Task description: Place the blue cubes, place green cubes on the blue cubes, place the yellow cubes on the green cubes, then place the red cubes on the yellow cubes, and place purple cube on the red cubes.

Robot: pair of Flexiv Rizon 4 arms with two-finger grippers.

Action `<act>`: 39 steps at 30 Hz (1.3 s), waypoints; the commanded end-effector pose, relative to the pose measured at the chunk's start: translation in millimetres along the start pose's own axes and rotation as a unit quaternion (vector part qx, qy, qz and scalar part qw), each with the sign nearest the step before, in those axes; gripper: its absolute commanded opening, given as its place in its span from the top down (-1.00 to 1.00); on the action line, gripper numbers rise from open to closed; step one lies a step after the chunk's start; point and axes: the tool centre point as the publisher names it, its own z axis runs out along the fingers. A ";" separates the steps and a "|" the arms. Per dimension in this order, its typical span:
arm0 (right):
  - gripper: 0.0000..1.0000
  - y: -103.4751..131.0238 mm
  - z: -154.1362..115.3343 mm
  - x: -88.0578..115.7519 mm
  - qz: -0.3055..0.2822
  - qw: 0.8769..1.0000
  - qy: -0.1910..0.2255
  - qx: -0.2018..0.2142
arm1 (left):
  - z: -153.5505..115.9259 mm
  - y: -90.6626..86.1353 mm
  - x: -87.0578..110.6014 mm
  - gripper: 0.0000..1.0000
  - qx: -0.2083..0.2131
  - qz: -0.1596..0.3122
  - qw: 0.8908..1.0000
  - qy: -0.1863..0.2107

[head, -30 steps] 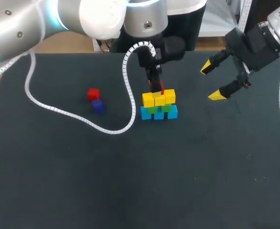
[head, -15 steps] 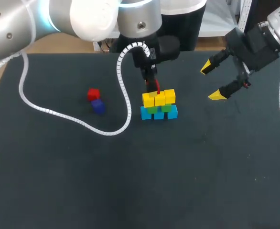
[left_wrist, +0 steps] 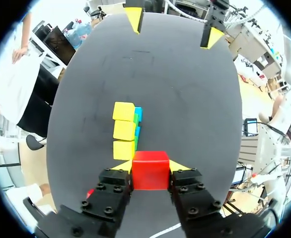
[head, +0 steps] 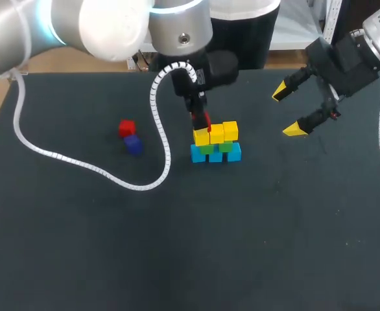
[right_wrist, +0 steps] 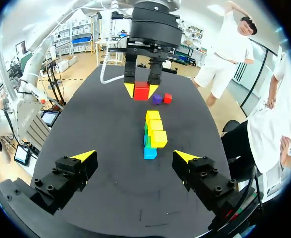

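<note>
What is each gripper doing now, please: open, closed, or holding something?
Left gripper: closed on a red cube.
Right gripper: open, holding nothing.

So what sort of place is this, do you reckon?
Likely a robot lab bench: a dark table, the left gripper shut on a red cube near a stack of coloured cubes, the right gripper open.

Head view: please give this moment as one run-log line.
left hand: shut on red cube, near yellow cubes | right hand: open, empty | purple cube: on table
</note>
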 end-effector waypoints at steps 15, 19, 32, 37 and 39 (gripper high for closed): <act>-1.00 -0.5 0.3 0.2 0.000 1.000 -0.001 0.000 | 25.6 -77.5 6.8 1.00 0.031 -0.011 0.999 0.016; -1.00 -0.5 0.3 0.2 0.000 1.000 -0.001 0.000 | 29.1 -97.7 2.0 1.00 0.037 -0.013 0.999 0.022; -1.00 -0.5 0.3 0.2 0.000 1.000 -0.001 0.000 | 65.7 -121.2 -14.3 1.00 0.054 -0.010 0.998 0.029; -1.00 -0.5 0.3 0.2 0.000 1.000 -0.001 0.000 | 75.2 -125.2 -15.7 1.00 0.047 -0.030 0.998 0.029; -1.00 -0.5 0.3 0.2 0.000 1.000 -0.001 0.000 | 77.8 -128.2 -16.5 1.00 0.042 -0.035 0.998 0.031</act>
